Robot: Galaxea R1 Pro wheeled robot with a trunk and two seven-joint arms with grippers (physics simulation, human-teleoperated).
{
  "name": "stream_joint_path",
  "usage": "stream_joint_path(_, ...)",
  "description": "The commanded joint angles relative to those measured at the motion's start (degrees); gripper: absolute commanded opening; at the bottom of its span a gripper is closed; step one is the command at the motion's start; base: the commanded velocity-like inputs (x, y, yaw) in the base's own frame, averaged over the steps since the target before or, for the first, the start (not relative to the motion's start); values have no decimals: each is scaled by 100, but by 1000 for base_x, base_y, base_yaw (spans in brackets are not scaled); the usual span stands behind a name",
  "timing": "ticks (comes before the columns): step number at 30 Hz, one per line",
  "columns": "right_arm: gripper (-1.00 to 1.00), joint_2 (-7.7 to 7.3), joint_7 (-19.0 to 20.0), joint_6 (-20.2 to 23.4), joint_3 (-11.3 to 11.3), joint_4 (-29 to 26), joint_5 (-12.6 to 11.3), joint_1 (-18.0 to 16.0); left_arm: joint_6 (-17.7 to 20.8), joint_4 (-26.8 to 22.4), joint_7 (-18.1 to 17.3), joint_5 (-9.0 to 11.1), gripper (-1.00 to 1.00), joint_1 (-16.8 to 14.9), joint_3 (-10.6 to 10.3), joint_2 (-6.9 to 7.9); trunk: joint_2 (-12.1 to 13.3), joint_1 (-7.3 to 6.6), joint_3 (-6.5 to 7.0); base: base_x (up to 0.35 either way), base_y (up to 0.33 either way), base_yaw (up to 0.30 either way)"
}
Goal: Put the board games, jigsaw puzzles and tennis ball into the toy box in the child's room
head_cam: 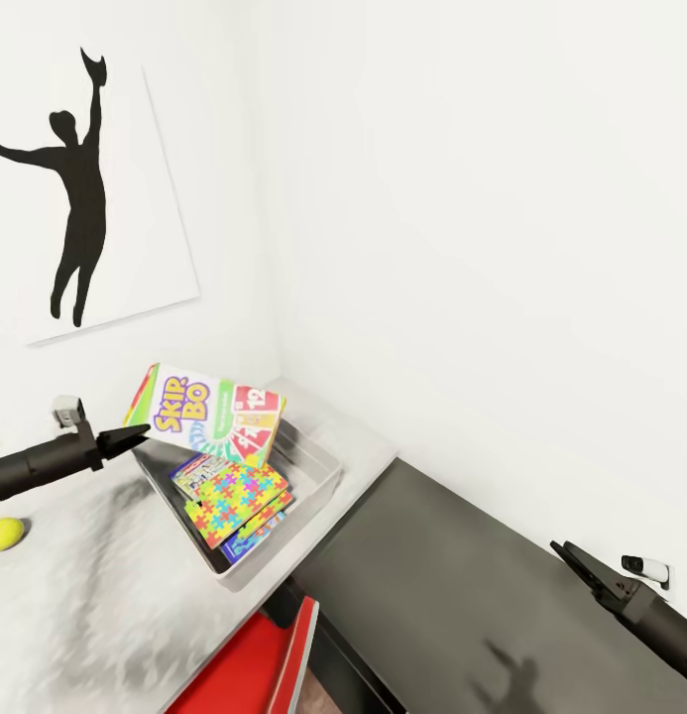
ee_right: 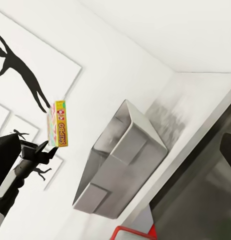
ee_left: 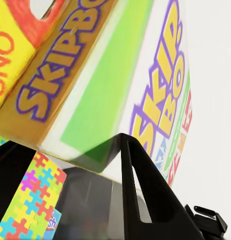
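Holding the Skip-Bo board game (head_cam: 212, 415) by its corner, the left claw (head_cam: 135, 434) is closed, left of centre, above the toy box (head_cam: 318, 476); next, lowering and release.

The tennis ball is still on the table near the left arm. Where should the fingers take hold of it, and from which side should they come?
Grip the tennis ball across its widest middle, coming straight down from above. It is a small sphere resting on the flat table, so only the top and sides are free. A side approach would likely push it rolling. The left gripper is nearest but now holds the Skip-Bo box over the toy box.
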Motion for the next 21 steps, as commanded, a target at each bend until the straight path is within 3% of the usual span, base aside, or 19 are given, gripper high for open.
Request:
stream_joint_path(1, 100, -1, 7, 49, -1, 0, -21, -4, 21, -2, -32, -22, -100, -6, -13, 3, -5, 1, -7, 0, 0, 0)
stream_joint_path(6, 100, -1, 7, 48, 3, 0, -21, -3, 21, -13, -25, -32, -100, -8, -98, 56, -5, 1, -7, 0, 0, 0)
stream_joint_path(12, 100, 4, -1, 42, 10, 0, -21, -3, 21, -23, -30, -34, -100, -15, -408, 279, -5, 1, -7, 0, 0, 0)
stream_joint_path(17, 100, 7, -2, 41, 17, 0, -21, -4, 21, -32, -26, -36, -100, -91, -468, 317, -5, 1, -7, 0, 0, 0)
stream_joint_path(21, 100, 8, -8, 41, 18, 0, -21, -7, 21, -28, -23, -45, -100, -277, -772, 359, -5, 1, -7, 0, 0, 0)
